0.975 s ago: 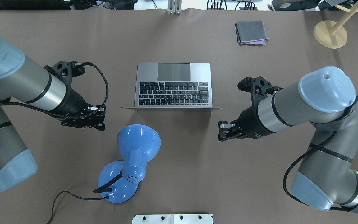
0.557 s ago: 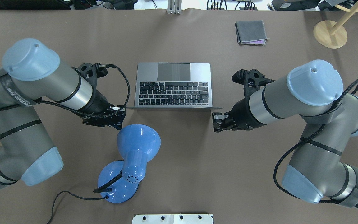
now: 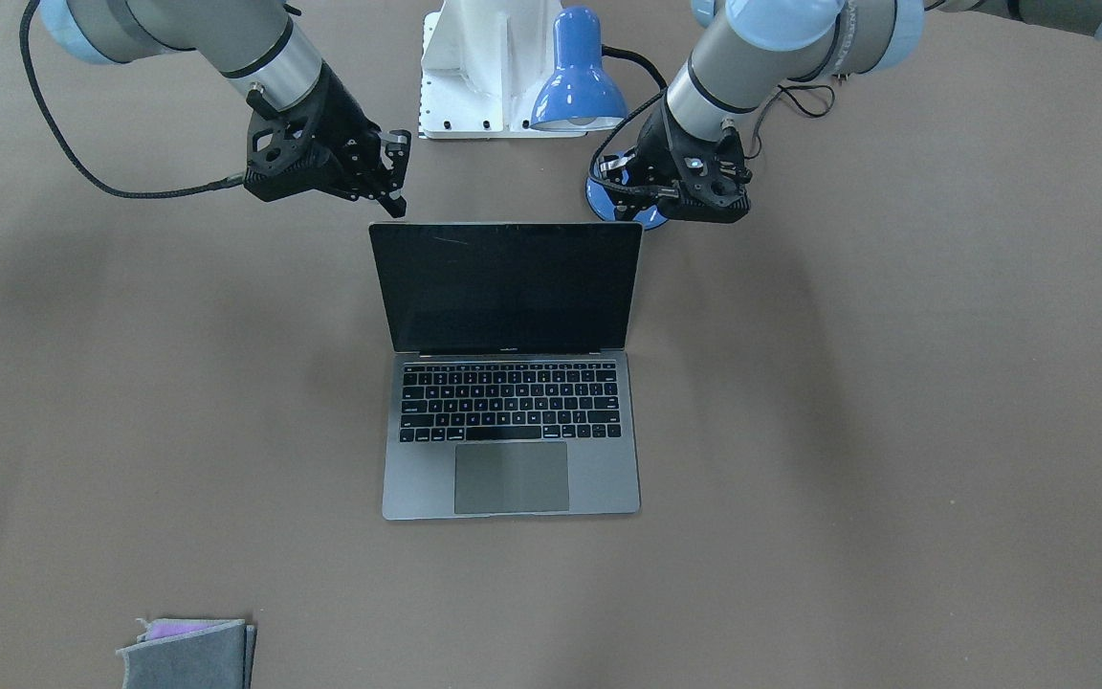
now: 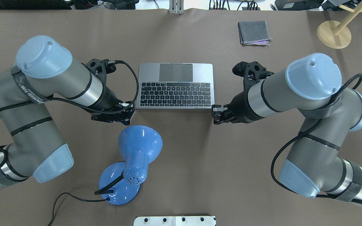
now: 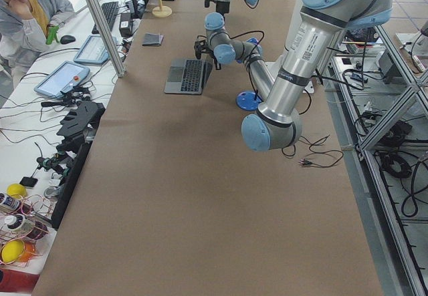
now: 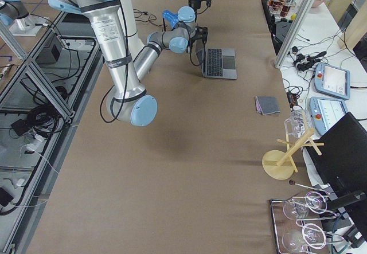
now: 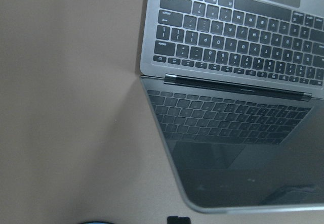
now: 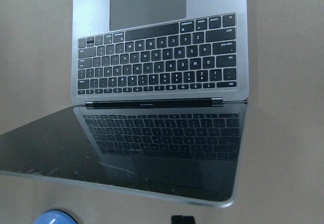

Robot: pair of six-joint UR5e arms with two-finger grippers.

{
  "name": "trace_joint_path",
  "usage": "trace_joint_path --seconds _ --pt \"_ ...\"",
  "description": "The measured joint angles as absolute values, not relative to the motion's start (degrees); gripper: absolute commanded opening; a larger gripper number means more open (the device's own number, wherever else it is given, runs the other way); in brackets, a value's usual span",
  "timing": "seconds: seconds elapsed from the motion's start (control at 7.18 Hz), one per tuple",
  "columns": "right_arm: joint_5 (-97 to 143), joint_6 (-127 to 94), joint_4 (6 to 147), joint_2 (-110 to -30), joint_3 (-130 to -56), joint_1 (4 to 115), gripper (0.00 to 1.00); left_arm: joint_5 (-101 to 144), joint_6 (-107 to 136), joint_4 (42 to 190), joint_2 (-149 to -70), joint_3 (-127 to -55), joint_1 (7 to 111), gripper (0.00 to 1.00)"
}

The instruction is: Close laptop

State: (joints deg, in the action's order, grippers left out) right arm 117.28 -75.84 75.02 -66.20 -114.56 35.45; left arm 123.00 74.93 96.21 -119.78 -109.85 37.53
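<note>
Overhead exterior: clenched, empty left gripper [image 4: 131,113] and right gripper [image 4: 214,115] flank the raised lid of the laptop [image 4: 175,86]; unequal pushes from 2 sides could skid it.

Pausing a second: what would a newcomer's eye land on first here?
The open laptop at mid-table, its dark screen upright. The left gripper and right gripper flank the screen's edges, one on each side. A blue desk lamp stands near the left gripper, on the robot's side.
</note>
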Motion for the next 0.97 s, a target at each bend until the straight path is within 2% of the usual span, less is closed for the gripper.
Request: trace_joint_path --seconds 0.56,0.97 --pt "117.2 -75.8 75.8 -61.7 -109.8 39.0 0.00 120.8 74.6 103.1 -121.5 -104.4 41.4 0.00" --pt "117.3 -75.6 76.9 -54.5 -100.3 43.1 0.00 119.7 74.8 107.3 -124.6 -97.6 43.6 0.00"
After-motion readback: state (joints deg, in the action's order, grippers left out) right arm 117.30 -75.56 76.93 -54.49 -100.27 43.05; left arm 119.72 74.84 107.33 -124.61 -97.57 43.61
